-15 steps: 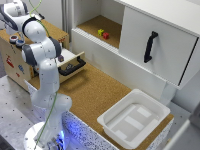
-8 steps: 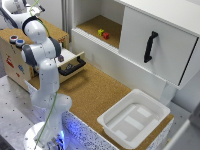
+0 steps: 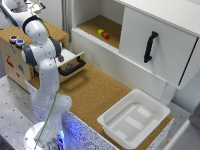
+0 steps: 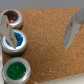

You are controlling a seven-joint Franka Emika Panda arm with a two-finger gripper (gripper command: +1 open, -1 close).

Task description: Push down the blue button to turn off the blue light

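In the wrist view the blue button (image 4: 14, 42), a round blue dome in a pale metal rim, sits on the cork-topped box between a red button (image 4: 12, 20) and a green button (image 4: 16, 70). My gripper (image 4: 39, 45) hangs open above the box top. One finger (image 4: 8, 29) overlaps the blue button's edge, and the other finger (image 4: 73, 31) is over bare cork. In the exterior view the blue button (image 3: 21, 42) shows on the wooden box at the left. The hand (image 3: 15, 7) is above it and its fingers are not discernible. Whether the blue light glows, I cannot tell.
A pulled-out drawer (image 3: 70, 64) with a black handle juts from the wooden box. A white bin (image 3: 131, 120) rests on the cork table at the exterior view's right. The white cabinet has a sliding door with a black handle (image 3: 149, 46), and small coloured blocks (image 3: 102, 33) lie on its shelf.
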